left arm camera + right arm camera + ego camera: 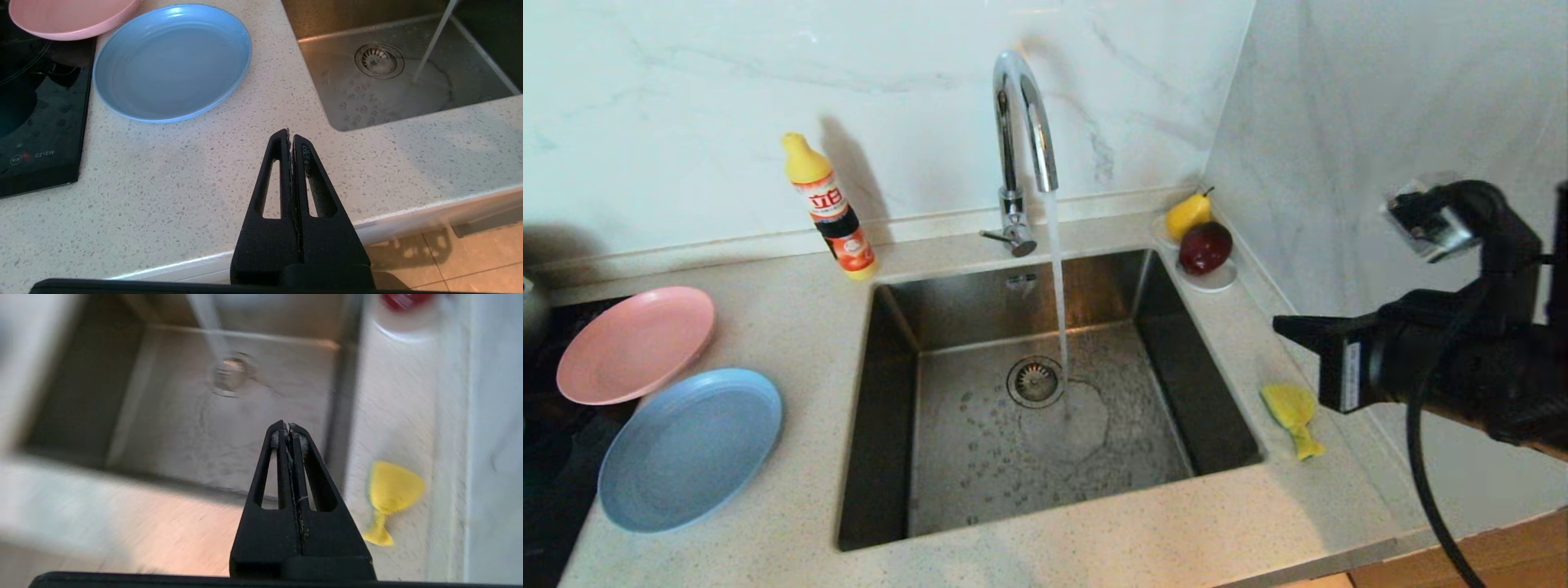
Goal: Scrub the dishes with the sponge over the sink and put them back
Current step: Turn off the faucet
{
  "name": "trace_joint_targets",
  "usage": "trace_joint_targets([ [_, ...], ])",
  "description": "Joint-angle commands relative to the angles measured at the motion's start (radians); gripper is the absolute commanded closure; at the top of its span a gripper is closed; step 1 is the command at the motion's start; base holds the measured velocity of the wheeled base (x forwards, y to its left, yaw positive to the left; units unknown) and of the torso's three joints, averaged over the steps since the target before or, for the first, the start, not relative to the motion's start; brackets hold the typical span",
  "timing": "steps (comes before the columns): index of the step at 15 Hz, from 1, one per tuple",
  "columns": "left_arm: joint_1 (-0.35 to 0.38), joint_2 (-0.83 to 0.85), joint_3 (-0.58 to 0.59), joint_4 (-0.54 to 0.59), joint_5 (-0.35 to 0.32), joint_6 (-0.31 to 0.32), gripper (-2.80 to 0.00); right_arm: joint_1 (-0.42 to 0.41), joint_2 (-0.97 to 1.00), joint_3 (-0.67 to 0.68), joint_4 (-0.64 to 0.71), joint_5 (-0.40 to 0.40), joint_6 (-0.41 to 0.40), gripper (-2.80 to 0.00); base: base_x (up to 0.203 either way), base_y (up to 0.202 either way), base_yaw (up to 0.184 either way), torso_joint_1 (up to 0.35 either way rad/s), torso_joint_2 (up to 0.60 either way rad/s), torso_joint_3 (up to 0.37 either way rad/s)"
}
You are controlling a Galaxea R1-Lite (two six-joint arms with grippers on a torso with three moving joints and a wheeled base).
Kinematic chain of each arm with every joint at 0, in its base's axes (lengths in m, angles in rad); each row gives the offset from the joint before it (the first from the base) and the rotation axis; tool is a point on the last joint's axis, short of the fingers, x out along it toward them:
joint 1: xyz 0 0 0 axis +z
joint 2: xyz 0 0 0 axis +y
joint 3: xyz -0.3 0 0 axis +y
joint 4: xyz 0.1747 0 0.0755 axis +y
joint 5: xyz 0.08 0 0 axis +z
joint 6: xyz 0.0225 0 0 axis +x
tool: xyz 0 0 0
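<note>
The sponge (1291, 417) lies on the worktop (792, 343) just right of the sink (1045, 392), its long axis running along the sink's right edge, tail toward me. My right gripper (289, 428) is the nearer one: it hangs above the sink's near right corner, the sponge off to its right, fingers clenched on nothing. My left gripper (290, 134), also clenched and empty, sits parked over the front worktop, near the blue plate (690, 447) and pink plate (636, 343).

Pink plate (635, 344), light-blue plate (690, 447), yellow sponge (1293, 417), speckled counter (792, 343).
</note>
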Motion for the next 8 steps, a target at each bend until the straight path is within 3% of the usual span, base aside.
trace_joint_targets([
  [1,0.000,0.002,0.000,0.000,-0.001,0.000,0.00,0.011,-0.170,0.062,-0.001,0.110,-0.047,0.00,0.000,0.000,0.000,0.000,0.00,0.000],
  [5,0.000,0.002,0.000,0.000,-0.001,0.000,0.00,-0.005,-0.356,0.168,0.000,0.359,-0.155,0.00,0.000,0.000,0.000,0.000,0.00,0.000],
  [8,0.000,0.002,0.000,0.000,-0.001,0.000,0.00,-0.073,-0.471,0.271,0.000,0.545,-0.207,0.00,0.000,0.000,0.000,0.000,0.00,0.000],
])
